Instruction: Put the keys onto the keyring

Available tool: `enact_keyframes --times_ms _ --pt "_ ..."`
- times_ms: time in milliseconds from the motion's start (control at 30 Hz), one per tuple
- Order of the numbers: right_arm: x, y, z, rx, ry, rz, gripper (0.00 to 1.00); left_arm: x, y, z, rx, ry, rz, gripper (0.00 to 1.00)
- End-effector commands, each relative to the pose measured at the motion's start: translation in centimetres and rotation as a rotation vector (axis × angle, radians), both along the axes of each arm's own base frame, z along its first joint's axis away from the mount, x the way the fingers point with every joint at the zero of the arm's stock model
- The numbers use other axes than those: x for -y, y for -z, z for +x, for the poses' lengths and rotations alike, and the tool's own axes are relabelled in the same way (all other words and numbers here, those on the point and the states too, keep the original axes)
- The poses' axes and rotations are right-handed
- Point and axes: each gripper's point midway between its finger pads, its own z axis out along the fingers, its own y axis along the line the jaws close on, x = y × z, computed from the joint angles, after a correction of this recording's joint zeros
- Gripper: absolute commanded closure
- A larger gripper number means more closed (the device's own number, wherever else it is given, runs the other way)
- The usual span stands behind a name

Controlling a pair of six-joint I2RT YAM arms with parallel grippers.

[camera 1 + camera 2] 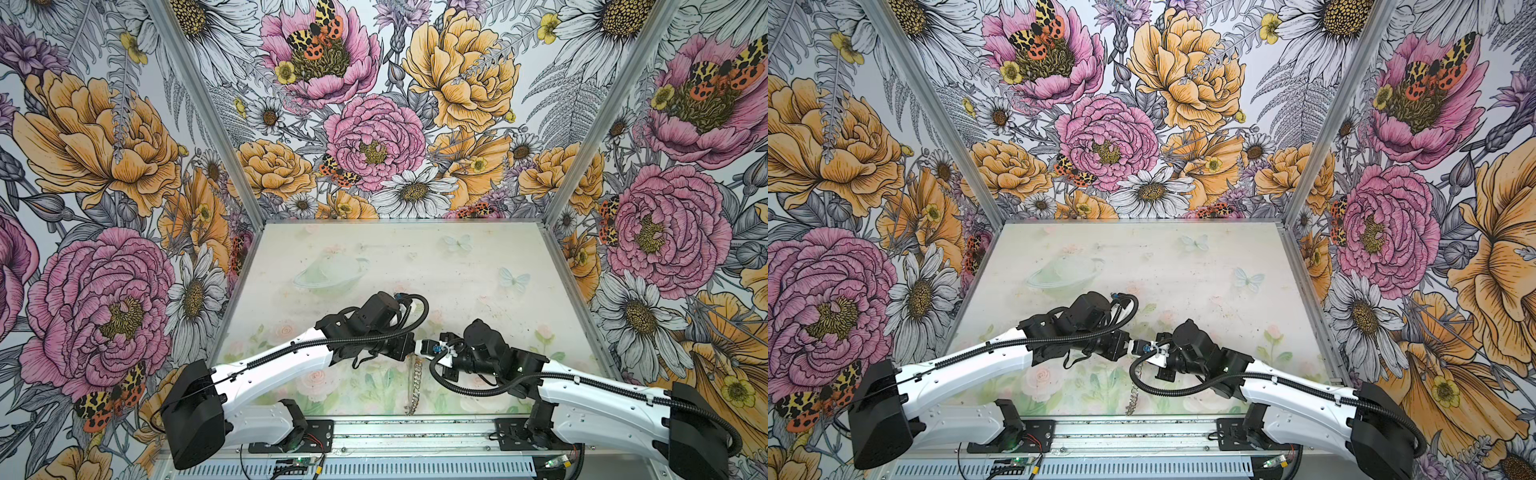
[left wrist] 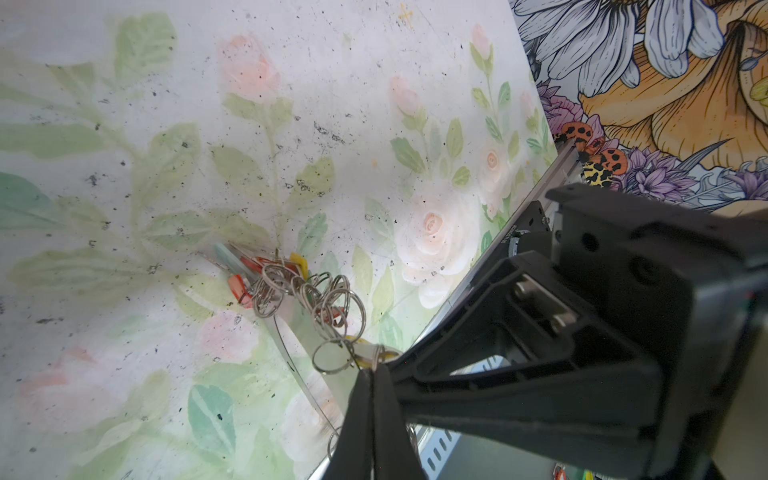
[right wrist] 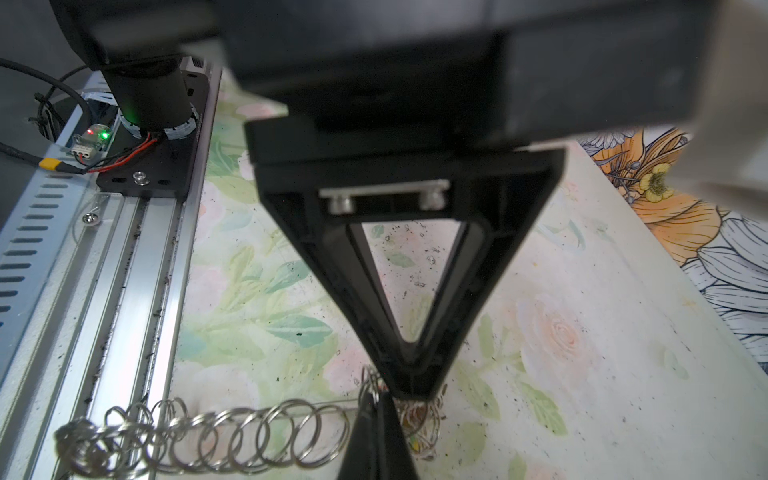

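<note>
The keyring (image 1: 415,382) is held up in the air near the table's front, chain-like in both top views (image 1: 1133,397). In the left wrist view its grey hoop (image 2: 291,353) carries a tangle of split rings (image 2: 307,291), and keys (image 2: 249,270) with red, blue and yellow tags lie at its far end. My left gripper (image 2: 371,372) is shut, pinching the yellow-tagged key (image 2: 390,355) at a split ring. My right gripper (image 3: 376,397) is shut on a split ring (image 3: 368,386), tip to tip with the left one. Both wrists hide the fingertips in both top views.
The floral table (image 1: 457,257) is walled on three sides by flowered panels (image 1: 104,166). An aluminium rail (image 1: 415,432) with the arm mounts and cables runs along the front edge, close to the near end of the keyring.
</note>
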Motion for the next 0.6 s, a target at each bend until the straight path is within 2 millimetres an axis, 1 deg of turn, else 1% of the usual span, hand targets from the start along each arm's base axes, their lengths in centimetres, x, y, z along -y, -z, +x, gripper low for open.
enact_keyframes --times_ms 0,267,567 --pt "-0.6 -2.8 0.9 0.083 0.023 0.08 1.0 0.1 0.0 0.4 0.011 -0.012 0.014 0.99" --pt "-0.3 -4.3 1.2 0.107 0.064 0.158 1.0 -1.9 1.3 2.0 -0.001 -0.107 0.064 1.0" --pt "-0.2 -6.3 2.2 0.109 0.129 0.266 1.0 -2.9 2.0 2.6 -0.016 -0.146 0.076 1.0"
